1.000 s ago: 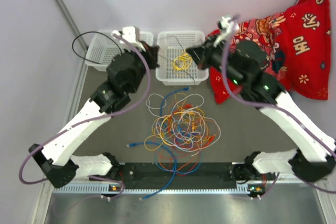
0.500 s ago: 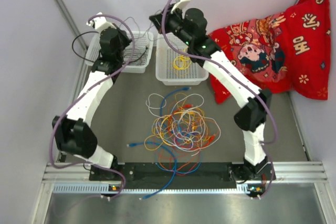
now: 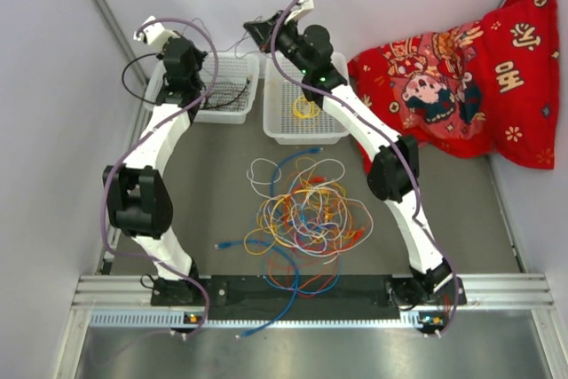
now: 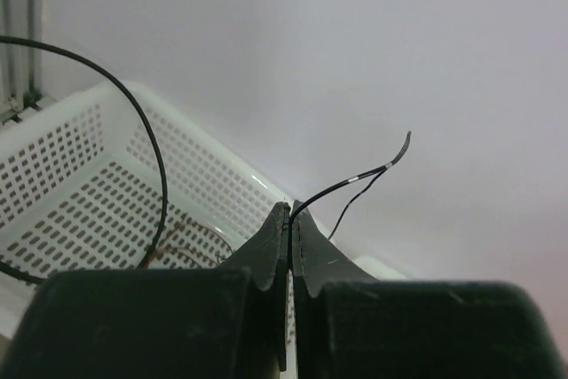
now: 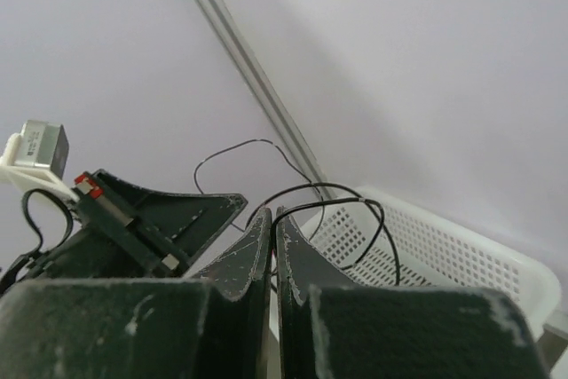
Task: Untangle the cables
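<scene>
OK, both arms reach far out over the left basket (image 3: pixel 240 57), forearms stretched, wrists close together. The left gripper (image 4: pixel 290 210) is fully closed, pinching a thin black cable (image 4: pixel 342 187). A short end pokes out past the tips, and the rest runs down in a wide loop hanging over the basket's outer left rim. The right gripper (image 5: pixel 269 216) is closed too, nipping black cable, apparently the same one. It sits just beside the left gripper, tips facing it.

The basket is directly under both sets of tips, so letting go looks like a straight drop. The loop over the rim may need drawing in first.

The other cables (image 3: pixel 306 215) lie in one tangled pile on the table (image 3: pixel 444 210), well apart from both grippers, between the baskets and the near edge, about equally reachable for either arm. A yellow cable (image 3: pixel 306 108) sits in the middle basket (image 3: pixel 306 138).
</scene>
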Robot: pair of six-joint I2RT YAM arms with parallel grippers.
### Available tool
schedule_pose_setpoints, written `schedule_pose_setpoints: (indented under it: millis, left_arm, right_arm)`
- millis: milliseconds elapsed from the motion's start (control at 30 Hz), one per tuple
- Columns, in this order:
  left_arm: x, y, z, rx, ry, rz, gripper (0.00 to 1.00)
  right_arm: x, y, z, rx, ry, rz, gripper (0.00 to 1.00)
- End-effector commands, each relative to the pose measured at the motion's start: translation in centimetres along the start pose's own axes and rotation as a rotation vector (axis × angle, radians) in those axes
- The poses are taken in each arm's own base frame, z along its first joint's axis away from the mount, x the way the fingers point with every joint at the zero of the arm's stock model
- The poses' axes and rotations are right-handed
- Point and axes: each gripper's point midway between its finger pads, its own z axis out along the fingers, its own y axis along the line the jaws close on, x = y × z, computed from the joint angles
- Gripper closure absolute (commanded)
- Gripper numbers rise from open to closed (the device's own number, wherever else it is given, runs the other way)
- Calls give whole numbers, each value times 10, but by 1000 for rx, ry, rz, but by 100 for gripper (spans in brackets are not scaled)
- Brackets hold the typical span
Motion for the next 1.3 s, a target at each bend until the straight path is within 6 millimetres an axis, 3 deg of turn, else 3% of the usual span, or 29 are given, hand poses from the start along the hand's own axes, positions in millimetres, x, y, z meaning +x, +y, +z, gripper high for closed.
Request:
schedule_pose_setpoints:
  millis: [0, 167, 200, 267, 300, 333, 367, 400, 467, 500, 533, 700, 767, 800, 833, 867, 900, 933, 967, 1000, 1267]
  left_arm:
    - [-47, 13, 16, -59, -173, -40, 100]
    - [-37, 43, 27, -115, -177, -30, 100]
    - [-18, 56, 37, -142, -131, -22, 100]
    - [-4, 52, 49, -118, -70, -21, 100]
    - [18, 59, 59, -131, -18, -15, 100]
    - [29, 56, 63, -118, 35, -7, 94]
    - [40, 57, 66, -112, 67, -8, 84]
    - [52, 61, 69, -115, 94, -13, 57]
    - [64, 67, 68, -127, 113, -26, 40]
    - [62, 66, 66, -122, 106, -36, 12]
    - [66, 68, 65, -119, 112, -34, 1]
    - [47, 42, 54, -30, 110, -78, 1]
    - [51, 40, 43, -2, 135, -102, 1]
    - [32, 20, 34, 79, 103, -147, 1]
    - [47, 25, 24, 100, 135, -158, 1]
    - [44, 16, 17, 159, 125, -180, 1]
    - [25, -2, 8, 251, 75, -224, 1]
    - [39, -5, -3, 305, 118, -238, 1]
    - [40, -12, -10, 358, 132, -255, 1]
    - [39, -19, -18, 402, 136, -280, 1]
    - [34, -53, -86, 845, 55, -395, 4]
  right_arm:
    - [-24, 24, 5, -110, -98, 19, 100]
    - [-4, 15, 9, -122, -86, 63, 100]
    - [6, 12, 9, -127, -65, 75, 100]
    - [14, 11, 8, -133, -39, 82, 100]
    - [16, 13, 6, -146, -28, 83, 100]
    - [22, 10, 5, -139, -10, 85, 100]
    - [24, 10, 3, -140, -1, 80, 100]
    - [20, 17, 2, -152, 2, 66, 100]
    - [25, 14, -1, -142, 21, 58, 100]
    - [24, 14, -1, -139, 25, 53, 100]
    - [23, 16, -2, -143, 27, 52, 100]
    - [23, 19, -3, -143, 40, 80, 100]
    - [24, 20, -4, -144, 49, 95, 100]
    - [23, 23, -5, -151, 52, 108, 100]
    - [29, 22, -7, -148, 68, 117, 100]
    - [22, 27, -10, -154, 65, 118, 100]
    - [22, 29, -12, -157, 71, 126, 100]
    - [28, 27, -15, -148, 88, 137, 100]
    - [29, 30, -16, -148, 97, 143, 100]
    - [22, 34, -19, -150, 93, 156, 100]
    - [24, 42, -31, -138, 148, 211, 100]
